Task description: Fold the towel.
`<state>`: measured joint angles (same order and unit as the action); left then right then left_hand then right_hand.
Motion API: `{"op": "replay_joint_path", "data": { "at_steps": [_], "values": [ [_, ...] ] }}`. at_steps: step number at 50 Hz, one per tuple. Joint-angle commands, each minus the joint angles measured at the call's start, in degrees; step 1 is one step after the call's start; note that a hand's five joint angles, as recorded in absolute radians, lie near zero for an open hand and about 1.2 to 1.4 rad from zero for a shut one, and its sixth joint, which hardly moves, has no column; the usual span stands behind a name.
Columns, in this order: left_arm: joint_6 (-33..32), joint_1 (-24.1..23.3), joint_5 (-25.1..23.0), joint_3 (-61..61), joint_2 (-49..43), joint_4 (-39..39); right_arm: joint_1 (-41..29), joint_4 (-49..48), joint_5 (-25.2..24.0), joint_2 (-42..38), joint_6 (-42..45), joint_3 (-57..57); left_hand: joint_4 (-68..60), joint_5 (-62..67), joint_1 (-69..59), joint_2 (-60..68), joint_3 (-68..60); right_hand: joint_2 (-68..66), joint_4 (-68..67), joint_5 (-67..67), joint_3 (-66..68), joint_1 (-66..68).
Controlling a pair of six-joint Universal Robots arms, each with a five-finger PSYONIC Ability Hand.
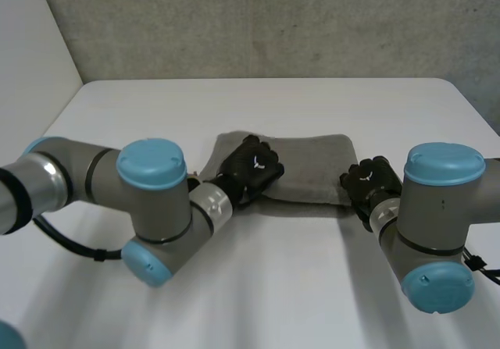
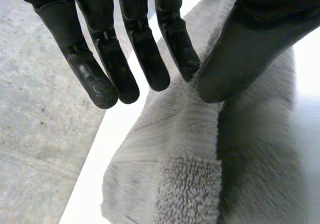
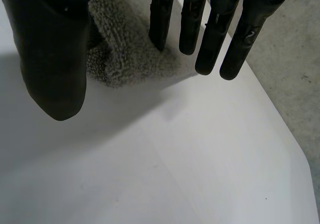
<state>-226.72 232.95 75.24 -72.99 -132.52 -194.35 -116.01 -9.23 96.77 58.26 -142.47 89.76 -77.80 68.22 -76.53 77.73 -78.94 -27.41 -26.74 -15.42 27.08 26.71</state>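
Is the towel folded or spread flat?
Folded: the towel lies as a narrow band, with doubled layers showing along its near edge.

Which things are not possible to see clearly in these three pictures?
1. Left part of the towel: head view, the left hand and its arm cover it.
2. Whether the left hand grips the towel: left wrist view, the hand itself covers the contact.
3. Most of the towel in the right wrist view: the right hand hides it.
4. Number of folded layers: head view, edges too small.
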Motion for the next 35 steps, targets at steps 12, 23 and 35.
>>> {"op": "replay_joint_path", "data": {
  "at_steps": [12,23,35],
  "values": [
    [-7.2,-0.4,3.1,-3.4,-2.6,-3.1,-1.8,-0.6,0.0,0.3,0.0,0.8,26.8,-27.2,25.5,-26.7,28.0,2.0,1.4,0.0,-1.7,-1.3],
    [-6.2,1.5,5.7,-5.9,1.0,-3.2,-1.4,-2.4,0.2,-0.3,0.4,0.7,28.4,-28.8,27.1,-28.3,29.5,-6.0,-6.7,-8.0,6.4,6.7],
    [8.4,5.2,5.6,-11.6,10.2,-3.2,0.4,-3.5,-0.2,-0.2,0.5,0.1,45.5,-46.0,44.3,-45.5,46.7,-52.6,-53.3,-54.6,52.9,53.3]
  ]
}}
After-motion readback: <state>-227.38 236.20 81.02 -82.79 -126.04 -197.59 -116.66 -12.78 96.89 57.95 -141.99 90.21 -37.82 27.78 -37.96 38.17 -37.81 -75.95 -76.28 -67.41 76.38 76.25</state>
